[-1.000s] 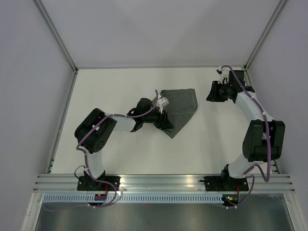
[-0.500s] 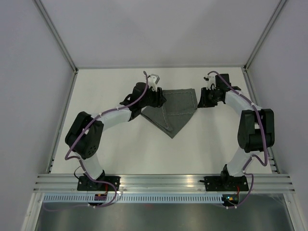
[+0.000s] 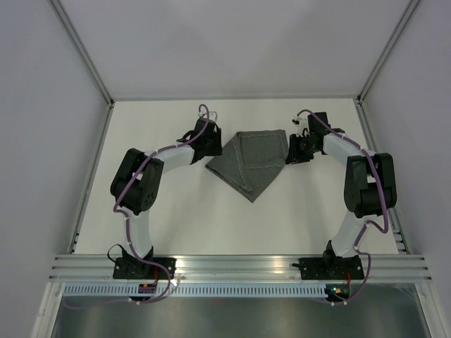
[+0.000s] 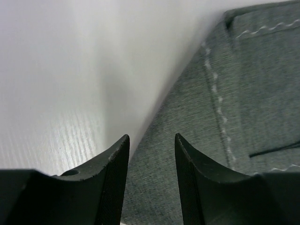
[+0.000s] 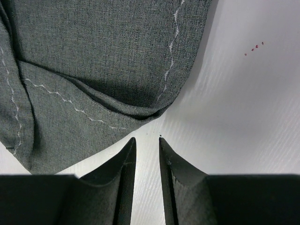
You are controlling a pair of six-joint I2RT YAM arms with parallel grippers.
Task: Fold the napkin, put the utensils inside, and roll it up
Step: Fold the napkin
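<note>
The dark grey napkin (image 3: 251, 160) lies folded on the white table, a point toward the near side, with a pale stitched line along its edges. My left gripper (image 3: 212, 146) is at its left edge. In the left wrist view the gripper (image 4: 151, 140) is open, its fingers low over the cloth's edge (image 4: 201, 122). My right gripper (image 3: 292, 150) is at the napkin's right corner. In the right wrist view the gripper (image 5: 146, 140) stands narrowly open and empty just short of the folded corner (image 5: 140, 110). No utensil is in view.
White walls with metal posts (image 3: 84, 49) close the table at the back and sides. An aluminium rail (image 3: 232, 264) runs along the near edge by the arm bases. Tiny red specks (image 5: 253, 48) mark the table right of the napkin.
My left gripper has swung from the napkin's near-left side up to its left edge, and the cloth lies as before, less hidden by the arm. My right gripper has come a little way in and down to the right corner.
</note>
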